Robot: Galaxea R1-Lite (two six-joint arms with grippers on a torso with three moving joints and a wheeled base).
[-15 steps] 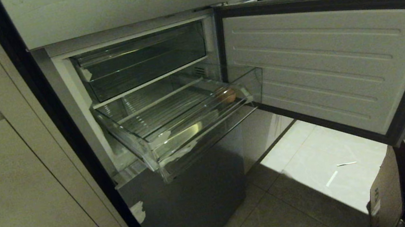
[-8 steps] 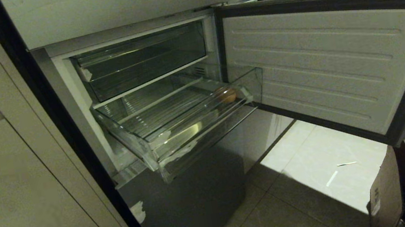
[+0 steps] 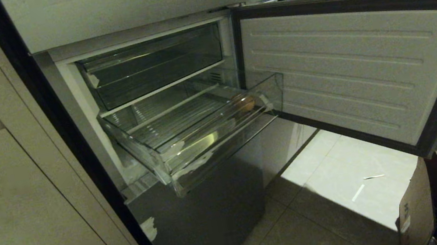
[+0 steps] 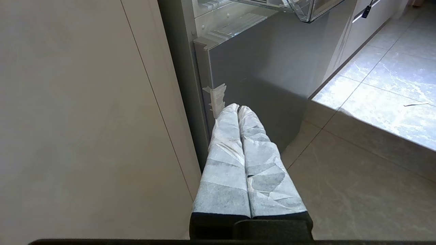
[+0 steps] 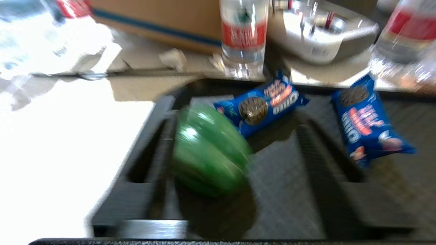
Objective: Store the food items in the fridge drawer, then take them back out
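Note:
The fridge drawer [image 3: 204,144] stands pulled out, clear, with tape scraps on its front corner. One food item, a small orange-brown ball [image 3: 244,103], lies in its right end. Neither arm shows in the head view. In the right wrist view my right gripper [image 5: 236,114] hangs open over a black tray [image 5: 282,177]. A round green food item [image 5: 209,149] rests against one finger [image 5: 160,149], apart from the other. Two blue cookie packs [image 5: 262,103] [image 5: 366,120] lie just past the fingertips. My left gripper [image 4: 237,108] is shut and empty, parked low before the grey lower fridge panel [image 4: 265,58].
The open fridge door [image 3: 361,72] swings out to the right of the drawer. A clear bin [image 3: 151,65] sits above it. A cardboard box [image 3: 414,205] stands on the floor at lower right. Water bottles [image 5: 243,37] and a carton [image 5: 153,17] stand behind the tray.

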